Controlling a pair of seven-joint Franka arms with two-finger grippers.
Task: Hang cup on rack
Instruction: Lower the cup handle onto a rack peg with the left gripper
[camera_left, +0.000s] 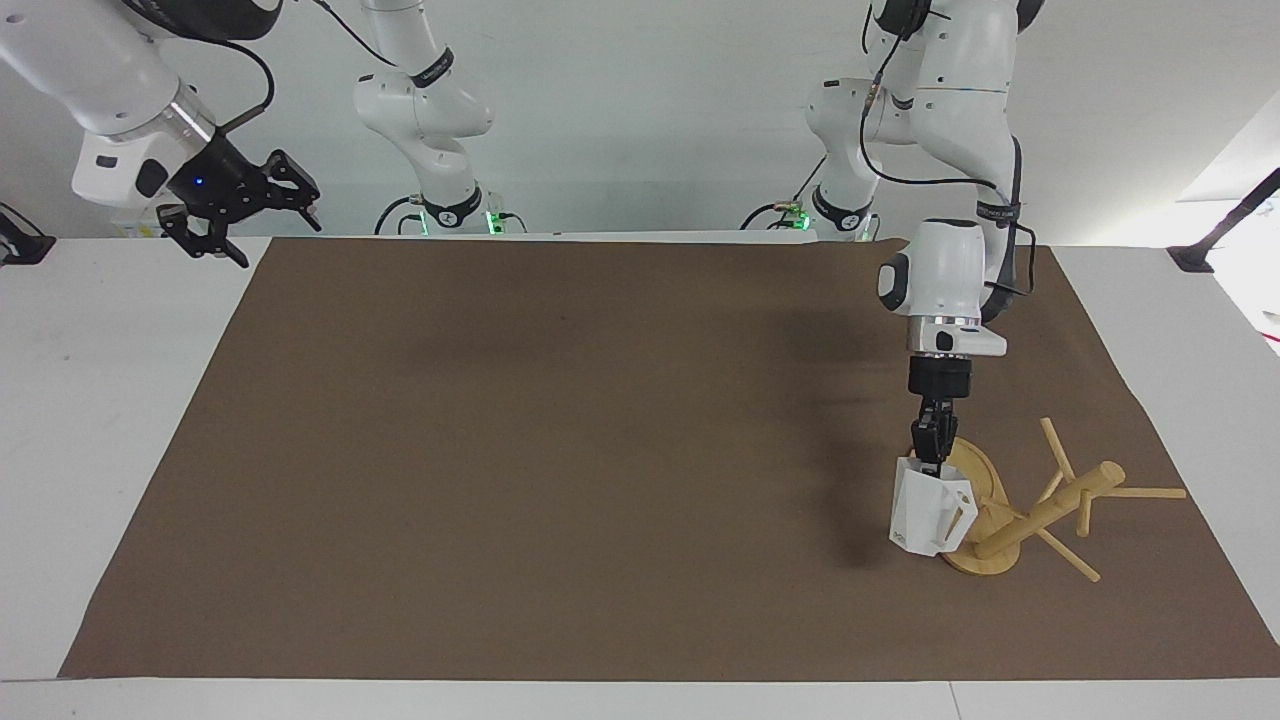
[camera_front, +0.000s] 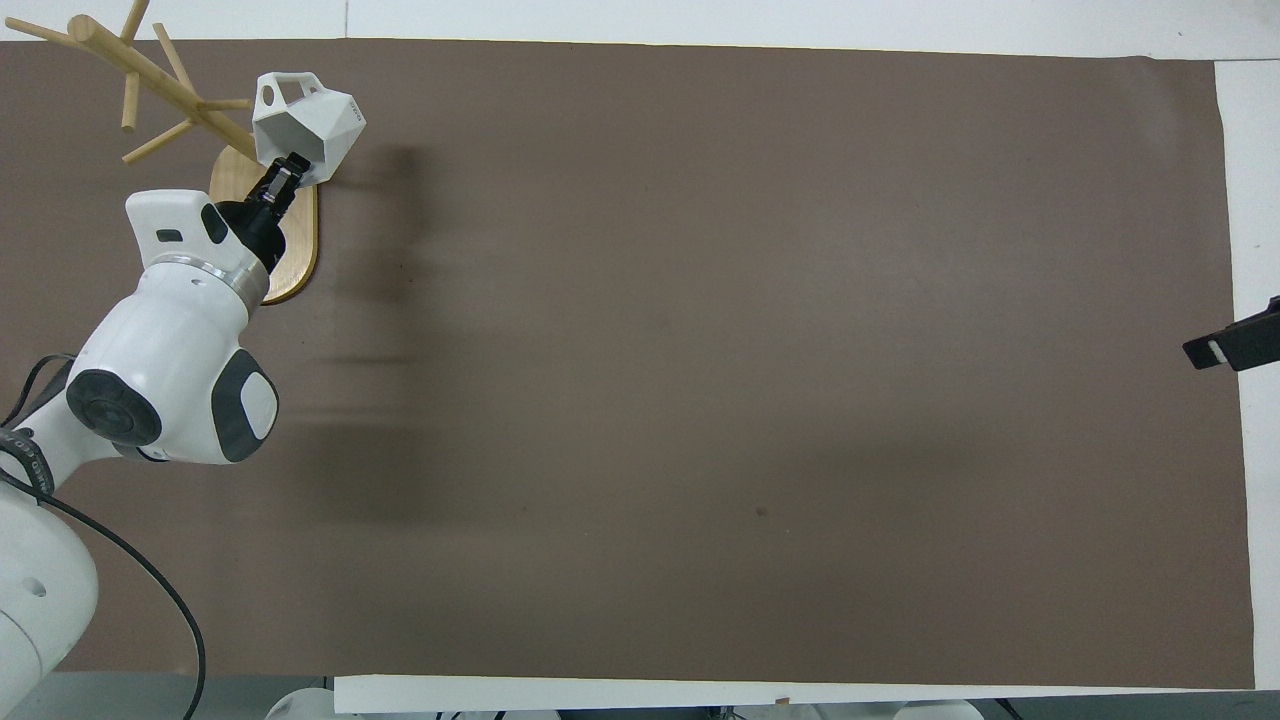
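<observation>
The white faceted cup (camera_left: 930, 518) hangs from my left gripper (camera_left: 935, 463), which is shut on its rim from above. It hangs low over the oval base of the bamboo rack (camera_left: 1050, 508), right beside the post, with its handle turned toward the post. From overhead, the cup (camera_front: 310, 122) covers the farther end of the rack's base (camera_front: 295, 255), with my left gripper (camera_front: 286, 170) at its nearer rim and the pegs (camera_front: 150, 75) just past it. My right gripper (camera_left: 281, 246) waits open and raised at the right arm's end of the table, holding nothing.
A brown mat (camera_left: 600, 450) covers the table, with white tabletop (camera_left: 90, 400) around it. Only one of the right gripper's fingers (camera_front: 1235, 346) shows at the edge of the overhead view.
</observation>
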